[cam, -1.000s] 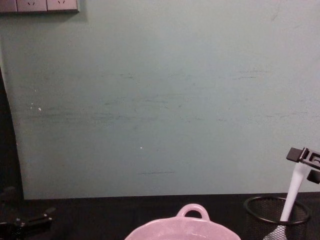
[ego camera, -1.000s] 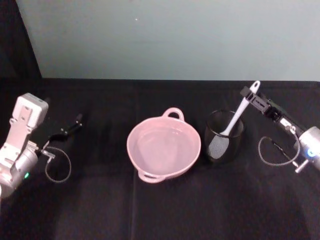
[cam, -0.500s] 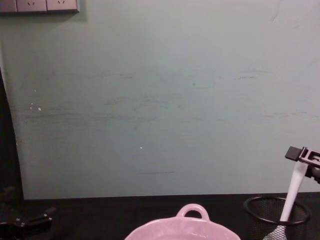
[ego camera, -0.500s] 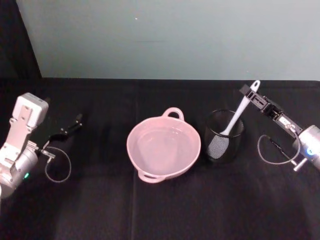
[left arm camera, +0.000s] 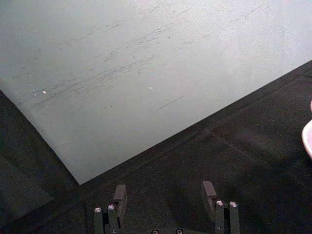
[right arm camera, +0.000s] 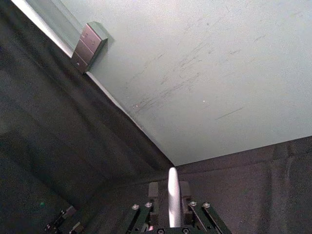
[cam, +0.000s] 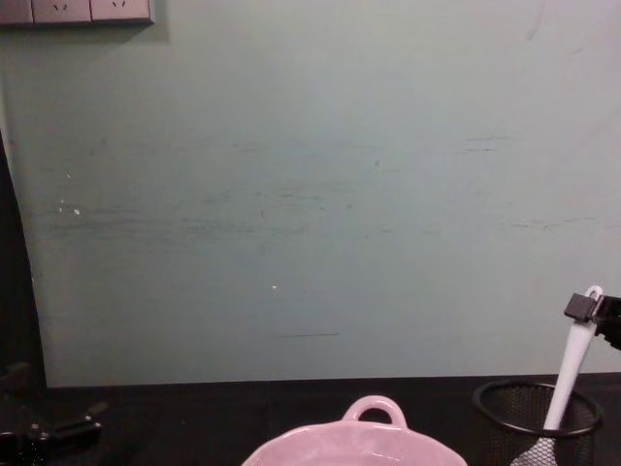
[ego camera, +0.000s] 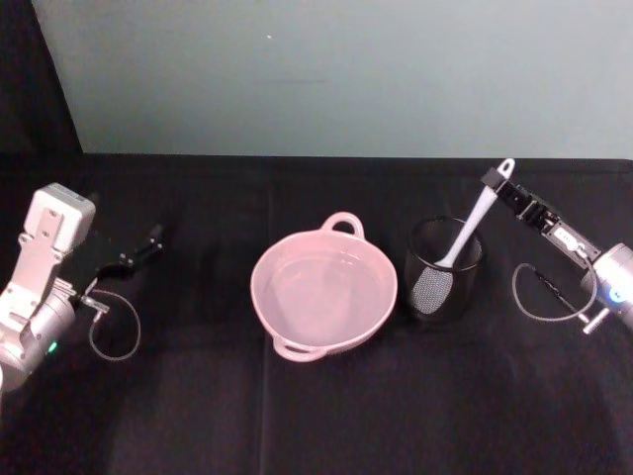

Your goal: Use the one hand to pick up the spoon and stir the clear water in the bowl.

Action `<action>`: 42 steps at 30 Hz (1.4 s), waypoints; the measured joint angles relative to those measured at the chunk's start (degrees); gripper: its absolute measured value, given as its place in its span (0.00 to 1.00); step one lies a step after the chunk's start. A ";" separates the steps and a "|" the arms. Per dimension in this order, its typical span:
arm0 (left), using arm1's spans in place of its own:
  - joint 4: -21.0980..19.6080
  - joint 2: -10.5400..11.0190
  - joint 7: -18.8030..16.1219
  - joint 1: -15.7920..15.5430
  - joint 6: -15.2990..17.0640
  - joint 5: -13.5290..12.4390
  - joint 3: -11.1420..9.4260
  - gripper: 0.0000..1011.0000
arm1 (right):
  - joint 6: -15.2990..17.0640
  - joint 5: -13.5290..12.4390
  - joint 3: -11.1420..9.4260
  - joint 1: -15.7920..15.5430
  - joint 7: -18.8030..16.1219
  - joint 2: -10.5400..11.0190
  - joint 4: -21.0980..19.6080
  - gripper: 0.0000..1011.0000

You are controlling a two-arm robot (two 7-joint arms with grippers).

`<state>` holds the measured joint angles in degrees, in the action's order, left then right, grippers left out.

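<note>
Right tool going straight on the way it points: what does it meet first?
The spoon handle, held in the right tool; beyond it, probably just the back wall.

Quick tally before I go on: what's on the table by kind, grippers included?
pink bowl: 1
black wire-mesh cup: 1
white spoon, standing in the cup: 1
grippers: 2, right gripper gripping the spoon's handle, left gripper parked left, open
Total: 5
</note>
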<state>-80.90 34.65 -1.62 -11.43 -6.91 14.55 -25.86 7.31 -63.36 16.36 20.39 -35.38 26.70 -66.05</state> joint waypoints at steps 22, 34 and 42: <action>0.00 0.00 0.00 0.00 0.00 0.00 0.00 1.00 | -3.88 10.82 3.24 -1.46 8.27 7.77 -14.54 0.12; 0.00 0.00 0.00 0.00 0.00 0.00 0.00 1.00 | -1.03 15.28 2.27 1.10 9.18 11.26 -24.14 0.12; 0.00 0.00 0.00 0.00 0.00 0.00 0.00 1.00 | -0.22 16.02 1.90 2.29 9.34 11.57 -26.12 0.12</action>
<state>-80.90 34.64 -1.62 -11.43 -6.91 14.55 -25.86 7.09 -47.34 18.27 22.68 -26.05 38.27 -92.17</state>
